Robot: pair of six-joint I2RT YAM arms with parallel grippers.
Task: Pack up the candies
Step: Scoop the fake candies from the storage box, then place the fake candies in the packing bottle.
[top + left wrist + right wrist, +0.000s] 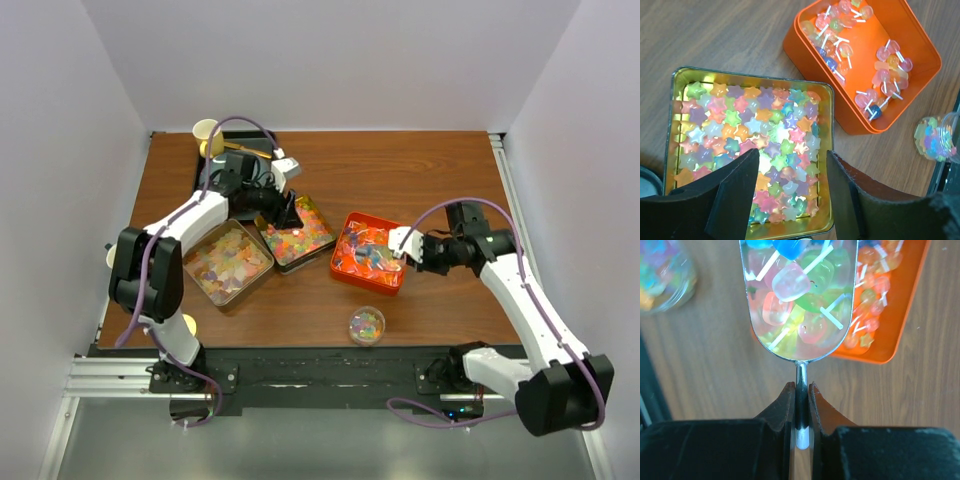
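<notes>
Surface: a brown wood-grain table (420, 170), enclosed on three sides by plain white walls (330, 60), with a black rail (320, 365) along its near edge.

My left gripper (792, 156) hangs over the gold tin (673, 125) with its jaws wide apart and nothing in them. That tin is packed with star-shaped candies (755, 130) in mixed pastel colours.

My right gripper (801, 390) is clamped tight on the thin stem of the scoop (800, 369). The bowl is loaded with clear stick candies and sits over the rim of the orange tin (900, 335), which holds more of the same.

A third tin (215, 297) of pale candies lies at the left. A small jar (367, 325), partly filled, stands near the front edge. A yellow cup (206, 131) stands at the far left corner.
</notes>
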